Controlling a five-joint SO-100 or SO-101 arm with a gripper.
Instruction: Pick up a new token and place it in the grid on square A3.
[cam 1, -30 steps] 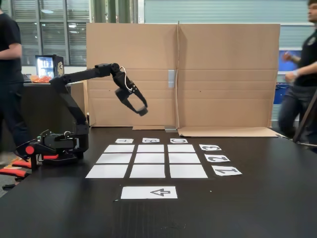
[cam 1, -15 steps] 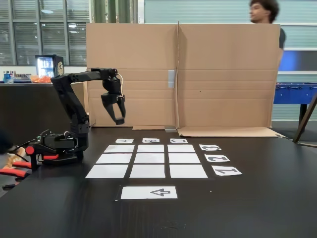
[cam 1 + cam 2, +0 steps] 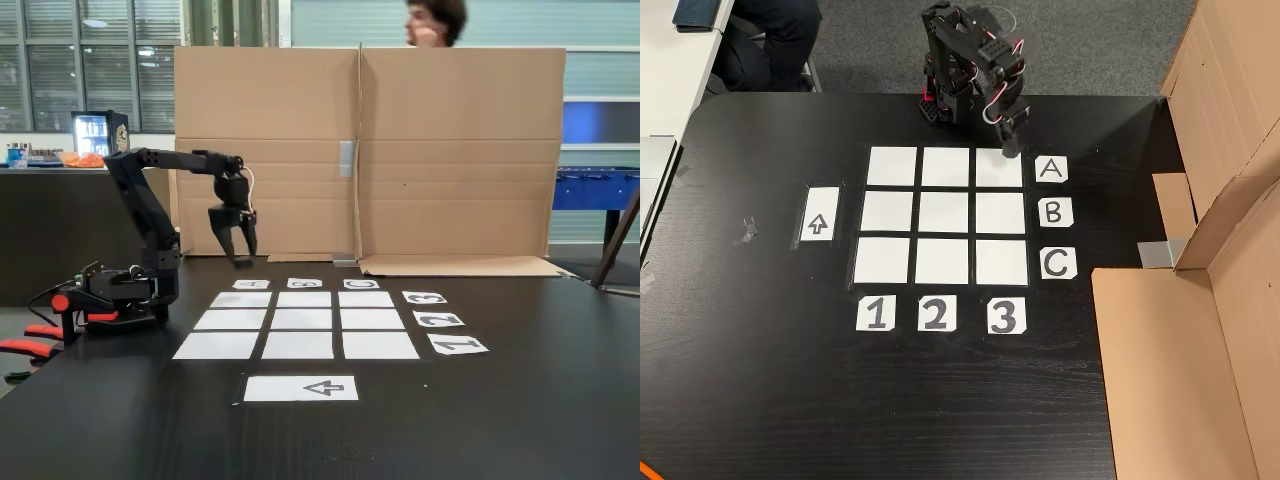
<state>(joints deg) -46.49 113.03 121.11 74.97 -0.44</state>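
At the far left corner of the grid (image 3: 296, 322): claw (image 3: 240, 258) lowered, token unplaced.
In the fixed view, left to right, we log the arm's base, then the claw, swung back from its raised reach a second ago to point down over the A label (image 3: 1051, 169); just in front of it lies square A3 (image 3: 999, 166), bare in the other view. We cannot tell whether the claw is spread or pinching, nor find the token; we judge placement imminent if it is carried.
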